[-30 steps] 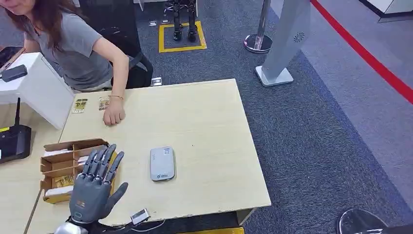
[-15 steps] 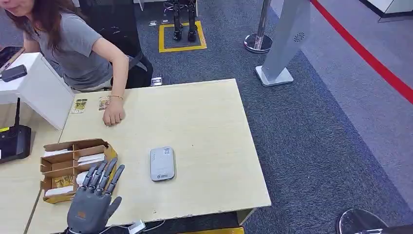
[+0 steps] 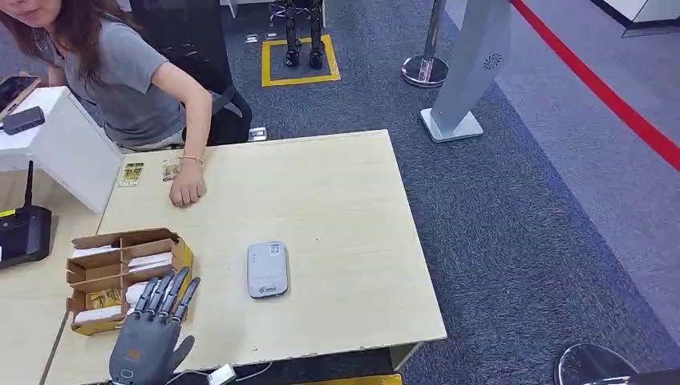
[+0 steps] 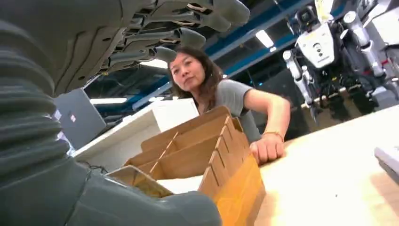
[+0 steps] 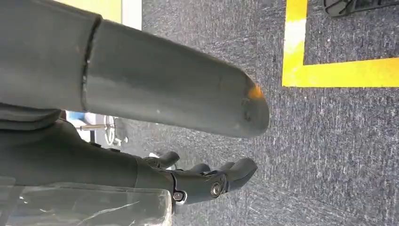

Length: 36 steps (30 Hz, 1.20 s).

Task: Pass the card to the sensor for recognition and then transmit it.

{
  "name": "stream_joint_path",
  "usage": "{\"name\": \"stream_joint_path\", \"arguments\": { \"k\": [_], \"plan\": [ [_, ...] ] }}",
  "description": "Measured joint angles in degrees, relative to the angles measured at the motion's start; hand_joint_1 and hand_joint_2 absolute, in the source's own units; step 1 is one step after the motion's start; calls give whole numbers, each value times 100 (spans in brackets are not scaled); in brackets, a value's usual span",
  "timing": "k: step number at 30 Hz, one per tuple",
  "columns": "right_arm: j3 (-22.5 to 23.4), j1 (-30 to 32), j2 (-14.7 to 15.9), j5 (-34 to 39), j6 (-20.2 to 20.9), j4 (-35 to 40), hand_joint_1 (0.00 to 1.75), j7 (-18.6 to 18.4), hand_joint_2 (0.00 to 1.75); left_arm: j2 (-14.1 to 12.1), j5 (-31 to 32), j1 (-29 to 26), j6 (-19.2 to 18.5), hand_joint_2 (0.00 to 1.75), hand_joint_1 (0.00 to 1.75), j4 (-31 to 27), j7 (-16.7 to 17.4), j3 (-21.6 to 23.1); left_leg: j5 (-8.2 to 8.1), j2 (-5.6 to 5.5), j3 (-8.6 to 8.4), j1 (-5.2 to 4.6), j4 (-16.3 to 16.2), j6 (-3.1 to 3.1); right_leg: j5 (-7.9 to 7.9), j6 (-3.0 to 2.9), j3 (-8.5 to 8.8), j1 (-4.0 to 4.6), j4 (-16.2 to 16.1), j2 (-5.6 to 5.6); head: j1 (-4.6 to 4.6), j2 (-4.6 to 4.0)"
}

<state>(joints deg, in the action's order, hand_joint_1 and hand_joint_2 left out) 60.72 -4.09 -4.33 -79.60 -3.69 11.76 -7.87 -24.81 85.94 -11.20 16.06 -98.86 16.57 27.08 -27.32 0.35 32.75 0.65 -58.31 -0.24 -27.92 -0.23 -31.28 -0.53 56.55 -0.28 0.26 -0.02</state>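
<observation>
The grey-white sensor (image 3: 267, 269) lies flat in the middle of the wooden table (image 3: 345, 208). To its left stands a cardboard box (image 3: 120, 238) with compartments holding cards (image 3: 104, 298). My left hand (image 3: 148, 337) hovers at the near table edge just in front of the box, fingers straight and apart, holding nothing. The left wrist view looks past its fingers (image 4: 188, 19) at the box (image 4: 207, 155). Two more cards (image 3: 131, 173) lie at the far left corner beside a person's hand (image 3: 187, 188). My right hand (image 5: 188, 179) hangs over the carpet with nothing in it.
A person leans over the table's far left corner. A white cabinet (image 3: 64, 148) and a black device with an antenna (image 3: 24, 233) sit left of the table. A grey kiosk stand (image 3: 469, 72) and a stanchion base (image 3: 425, 70) stand on the carpet beyond.
My left hand has come down in front of the box at the near table edge, staying spread and holding nothing. The person's hand and the sensor have not moved.
</observation>
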Motion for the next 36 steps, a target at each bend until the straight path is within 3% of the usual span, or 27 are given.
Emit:
{"name": "stream_joint_path", "arguments": {
  "k": [17, 25, 31, 36],
  "plan": [
    [90, 17, -42, 59, -79, 0, 0, -50, 175, 0, 374, -214, -509, 175, 0, -2, 903, 11, 0, 0, 0, 1, 0, 0, 0, 0, 0, 0, 0, 0, 0, 0],
    [155, 18, -72, 52, -79, 0, 0, -57, 175, -295, 411, -263, -584, 175, 0, -171, 1688, 20, 0, 0, 0, 3, 0, 0, 0, 0, 0, 0, 0, -1, 2, 0],
    [166, 18, -90, 31, -79, 0, 0, -59, 175, -516, 411, -257, -577, 175, 0, -275, 2011, 24, 0, 0, 0, 2, 0, 0, 0, 0, 0, 1, 1, -1, 2, -2],
    [166, 18, -92, 4, -79, 0, 0, -77, 175, -621, 411, -260, -575, 175, 0, -328, 2044, 22, 0, 0, 0, 2, 0, 0, 0, 0, 0, 0, 1, -1, 0, 0]
  ]
}}
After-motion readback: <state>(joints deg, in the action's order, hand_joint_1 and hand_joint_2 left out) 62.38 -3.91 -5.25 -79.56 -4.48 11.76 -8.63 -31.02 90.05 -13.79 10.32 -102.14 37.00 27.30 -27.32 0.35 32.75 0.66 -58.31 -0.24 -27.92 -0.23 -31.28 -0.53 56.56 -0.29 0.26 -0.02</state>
